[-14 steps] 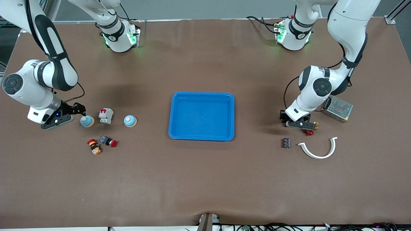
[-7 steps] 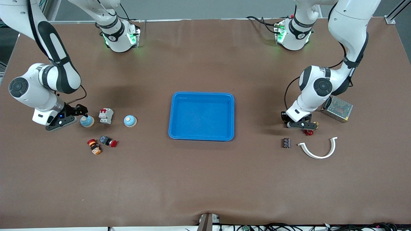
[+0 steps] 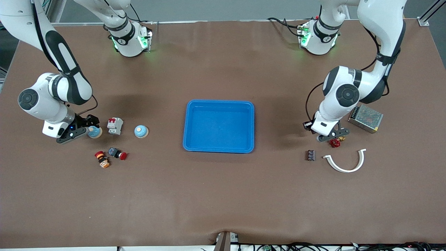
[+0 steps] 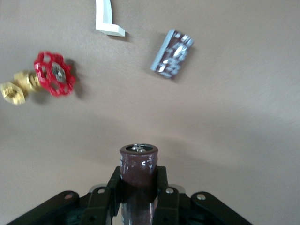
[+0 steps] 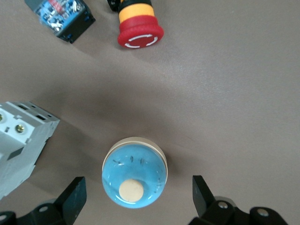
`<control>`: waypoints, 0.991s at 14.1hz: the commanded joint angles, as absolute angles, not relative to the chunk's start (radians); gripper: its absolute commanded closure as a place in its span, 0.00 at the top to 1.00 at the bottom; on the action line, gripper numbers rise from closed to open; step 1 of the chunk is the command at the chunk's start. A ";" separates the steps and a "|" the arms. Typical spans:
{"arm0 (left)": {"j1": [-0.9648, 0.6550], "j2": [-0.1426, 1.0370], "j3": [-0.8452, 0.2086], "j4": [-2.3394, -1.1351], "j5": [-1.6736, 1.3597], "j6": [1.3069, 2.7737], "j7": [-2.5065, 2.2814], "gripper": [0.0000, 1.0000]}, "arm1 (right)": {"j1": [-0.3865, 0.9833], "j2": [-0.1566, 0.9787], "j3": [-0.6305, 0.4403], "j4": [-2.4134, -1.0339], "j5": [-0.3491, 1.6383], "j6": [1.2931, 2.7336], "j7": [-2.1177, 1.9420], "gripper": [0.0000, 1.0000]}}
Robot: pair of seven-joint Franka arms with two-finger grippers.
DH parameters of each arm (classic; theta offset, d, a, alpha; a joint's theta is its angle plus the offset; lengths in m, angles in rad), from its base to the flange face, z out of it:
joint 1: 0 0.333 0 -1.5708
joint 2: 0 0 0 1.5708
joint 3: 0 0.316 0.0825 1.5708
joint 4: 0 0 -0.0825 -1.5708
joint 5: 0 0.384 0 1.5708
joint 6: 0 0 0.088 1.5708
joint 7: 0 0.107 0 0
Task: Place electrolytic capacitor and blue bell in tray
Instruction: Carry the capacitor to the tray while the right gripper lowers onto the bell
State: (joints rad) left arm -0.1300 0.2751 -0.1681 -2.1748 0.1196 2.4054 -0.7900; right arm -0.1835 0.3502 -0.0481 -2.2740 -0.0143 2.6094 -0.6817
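My left gripper [image 4: 138,177] is shut on a sideways dark-maroon electrolytic capacitor [image 4: 138,161] with a silver top. In the front view this gripper [image 3: 329,135] hangs just above the table beside a red-handled brass valve [image 3: 335,142]. A second capacitor [image 3: 310,155] lies flat on the table. My right gripper [image 5: 138,194] is open and low, one finger on each side of a blue bell [image 5: 134,172] without touching it. In the front view the bell [image 3: 94,132] sits at the right arm's end. The blue tray [image 3: 218,102] lies mid-table and holds nothing.
A second blue bell [image 3: 141,131] and a white circuit breaker [image 3: 115,125] stand between the right gripper and the tray. Two red push buttons [image 3: 117,153] lie nearer the camera. A white curved strip [image 3: 345,162] and a metal mesh box [image 3: 366,118] sit at the left arm's end.
My left gripper has closed on the capacitor and risen slightly. My right gripper has come down and now straddles the blue bell.
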 commanded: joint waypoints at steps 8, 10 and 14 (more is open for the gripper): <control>-0.164 0.311 -0.295 -2.086 0.054 2.382 -1.564 0.00 | -0.195 0.376 -0.035 -2.283 0.002 2.631 -0.707 1.00; -0.181 0.310 -0.296 -2.086 0.025 2.385 -1.656 0.00 | -0.195 0.379 -0.035 -2.281 0.002 2.631 -0.707 1.00; -0.218 0.311 -0.314 -2.085 0.006 2.419 -1.840 0.00 | -0.196 0.390 -0.035 -2.281 0.000 2.632 -0.707 1.00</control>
